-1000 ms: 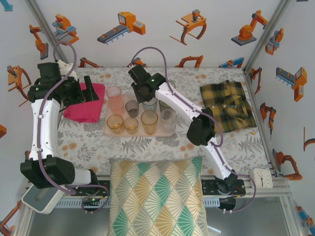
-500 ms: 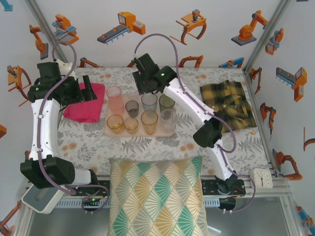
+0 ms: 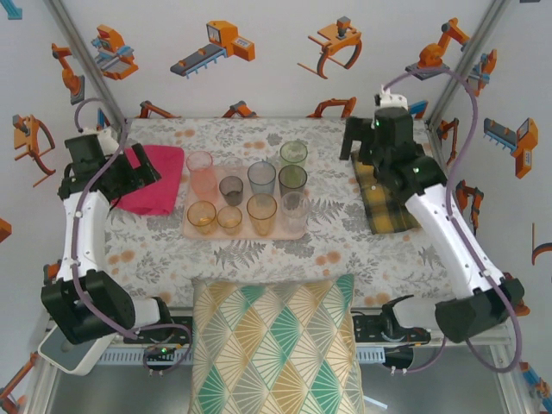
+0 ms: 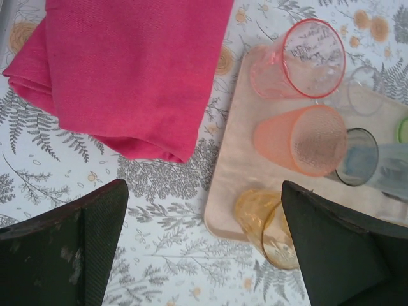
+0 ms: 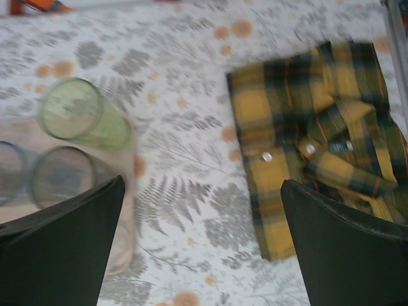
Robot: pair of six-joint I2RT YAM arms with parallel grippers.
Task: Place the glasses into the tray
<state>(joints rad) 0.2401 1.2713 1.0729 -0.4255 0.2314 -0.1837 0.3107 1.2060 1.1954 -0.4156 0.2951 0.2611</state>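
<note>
The pale tray [image 3: 246, 231] lies mid-table with several tinted glasses upright in it: pink [image 3: 200, 172], grey [image 3: 231, 190], blue-grey [image 3: 261, 177], amber [image 3: 262, 213], clear [image 3: 294, 211]. A green glass [image 3: 293, 154] stands at its far right corner. My left gripper [image 3: 138, 172] hangs open over the pink cloth, left of the tray. In the left wrist view the left gripper [image 4: 204, 248] is empty, with the tray [image 4: 236, 159] and an amber glass [image 4: 264, 223] by its right finger. My right gripper [image 3: 360, 145] is open, right of the tray. In the right wrist view the right gripper [image 5: 201, 248] is empty, above bare tablecloth, with the green glass [image 5: 80, 115] to its left.
A bright pink folded cloth [image 3: 151, 181] lies left of the tray. A yellow plaid shirt [image 3: 392, 207] lies to the right, partly under my right arm. A patterned cushion [image 3: 276, 345] fills the near edge. A white clock [image 3: 460, 310] sits at the near right.
My right gripper opened at the back of the tray and swung away right toward the plaid shirt; the green glass now stands free. My left gripper drew back a little to the left.
</note>
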